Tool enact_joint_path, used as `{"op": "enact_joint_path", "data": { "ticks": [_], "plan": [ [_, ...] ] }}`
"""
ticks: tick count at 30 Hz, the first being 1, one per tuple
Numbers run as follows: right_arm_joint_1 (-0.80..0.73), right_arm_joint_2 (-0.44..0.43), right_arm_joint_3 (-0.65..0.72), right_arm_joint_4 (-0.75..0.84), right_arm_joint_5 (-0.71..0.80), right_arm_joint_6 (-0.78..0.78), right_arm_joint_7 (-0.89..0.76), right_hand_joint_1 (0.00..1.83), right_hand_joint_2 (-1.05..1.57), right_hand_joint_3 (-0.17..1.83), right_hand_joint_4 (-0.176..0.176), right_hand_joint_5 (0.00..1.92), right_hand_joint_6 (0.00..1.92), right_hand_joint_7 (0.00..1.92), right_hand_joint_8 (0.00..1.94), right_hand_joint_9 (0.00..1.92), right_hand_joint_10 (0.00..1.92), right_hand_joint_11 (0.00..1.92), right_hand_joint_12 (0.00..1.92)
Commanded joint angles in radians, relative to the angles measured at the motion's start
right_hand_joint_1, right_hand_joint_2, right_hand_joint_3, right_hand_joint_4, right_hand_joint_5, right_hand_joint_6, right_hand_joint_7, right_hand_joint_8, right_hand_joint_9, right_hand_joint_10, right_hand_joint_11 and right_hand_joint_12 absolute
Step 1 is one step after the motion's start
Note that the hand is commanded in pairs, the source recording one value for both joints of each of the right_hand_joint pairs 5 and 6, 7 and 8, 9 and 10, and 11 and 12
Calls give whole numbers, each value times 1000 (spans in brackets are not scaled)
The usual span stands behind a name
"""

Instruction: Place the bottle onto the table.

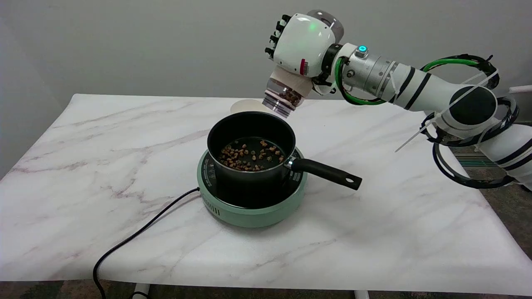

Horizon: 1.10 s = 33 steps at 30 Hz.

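Observation:
My right hand [302,43] hangs in the air above the far rim of the black pot and grips a clear bottle [284,97] with a tan label. The bottle is tipped mouth-down toward the pot, brown pellets showing near its neck. The hand's white back faces the camera, so most of the bottle's body and the fingers around it are hidden. The marble table [374,216] lies below.
A black saucepan [249,145] holding several brown pellets sits on a green electric hotplate [253,207], its handle [328,172] pointing right. A black cord [137,236] runs off the front left edge. A pale round disc [247,106] lies behind the pot.

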Motion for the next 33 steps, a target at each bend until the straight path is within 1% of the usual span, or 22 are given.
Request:
{"op": "enact_joint_path", "data": {
  "ticks": [1, 6, 20, 29, 33],
  "plan": [
    [-1, 3, -7, 11, -7, -2, 2, 1431, 265, 1142, 0, 1560, 1560, 1350, 1350, 1110, 1110, 937, 937],
    [-10, 4, -7, 12, 4, -6, 2, 1430, 259, 1148, 0, 1556, 1556, 1347, 1347, 1106, 1106, 935, 935],
    [-49, 4, -4, 1, 111, -54, 2, 1431, 237, 1181, 0, 1538, 1538, 1347, 1347, 1105, 1105, 931, 931],
    [-70, -17, 0, 1, 181, -77, -2, 1441, 223, 1183, 0, 1516, 1516, 1346, 1346, 1106, 1106, 931, 931],
    [-76, -21, 1, 1, 230, -101, 0, 1447, 185, 1222, 0, 1466, 1466, 1333, 1333, 1104, 1104, 924, 924]
  ]
}}
